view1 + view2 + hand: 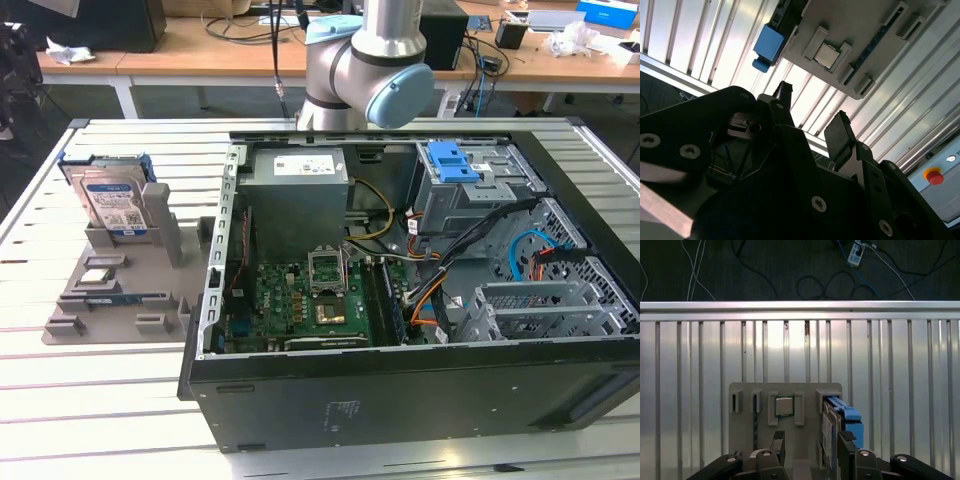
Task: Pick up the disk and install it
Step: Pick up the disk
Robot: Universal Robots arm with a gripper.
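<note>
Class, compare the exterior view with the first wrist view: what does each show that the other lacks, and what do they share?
Exterior view: the open computer case, its green circuit board, the robot arm. First wrist view: the open hand, a white power strip on the dark floor. Both: the disk standing in the grey holder, the small chip, the slatted table.
</note>
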